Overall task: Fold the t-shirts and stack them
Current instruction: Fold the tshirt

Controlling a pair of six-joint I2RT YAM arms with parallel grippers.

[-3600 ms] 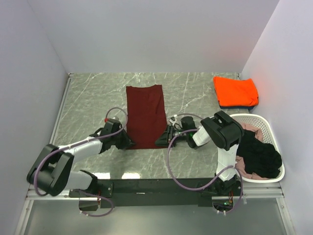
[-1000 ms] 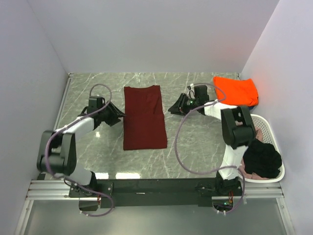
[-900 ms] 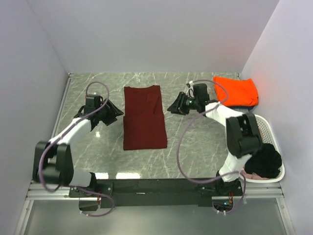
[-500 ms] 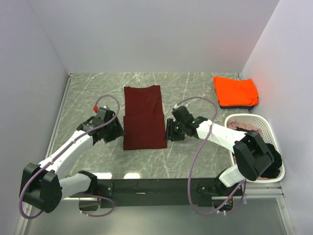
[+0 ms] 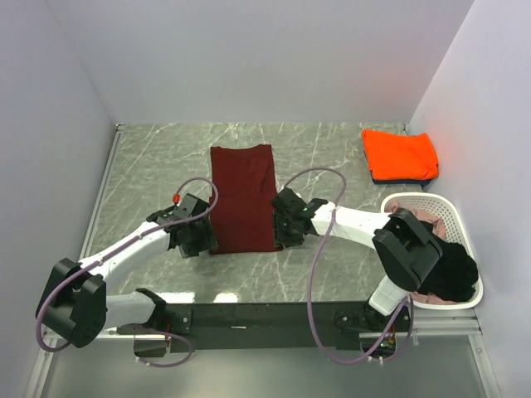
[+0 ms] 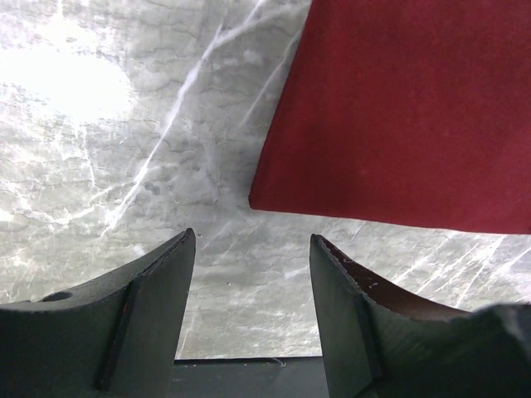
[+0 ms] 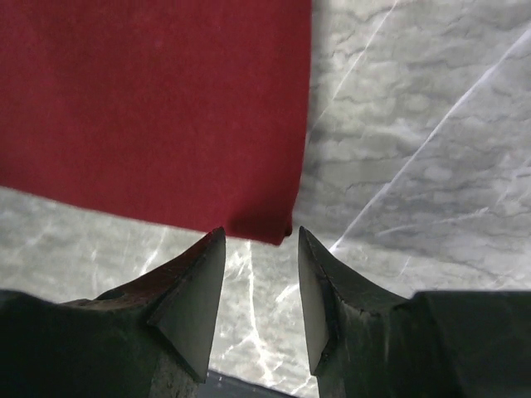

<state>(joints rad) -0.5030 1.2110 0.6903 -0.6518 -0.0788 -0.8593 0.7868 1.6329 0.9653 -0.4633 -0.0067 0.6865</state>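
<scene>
While neither grips anything, the left hand (image 6: pixel 251 240) and the right hand (image 7: pixel 260 232) both stand with jaws parted, low over the worktop (image 5: pixel 149 157); the left faces the near left corner of the maroon t-shirt (image 5: pixel 243 199), with that corner just ahead of its gap; the right has the near right corner between its fingertips, unclamped. The maroon t-shirt lies flat as a long narrow rectangle, sleeves out of sight, edges straight; judged part-folded, a crosswise fold outstanding. Far right of it, the orange t-shirt (image 5: pixel 400 153) sits folded on a dark blue t-shirt (image 5: pixel 383 178), of which only an edge shows; judged the stack begun. Near right of it, the basket (image 5: pixel 415 199) holds the black t-shirt (image 5: pixel 444 269) and the pale pink t-shirt (image 5: pixel 427 217), crumpled; both judged yet to be folded and stacked.
</scene>
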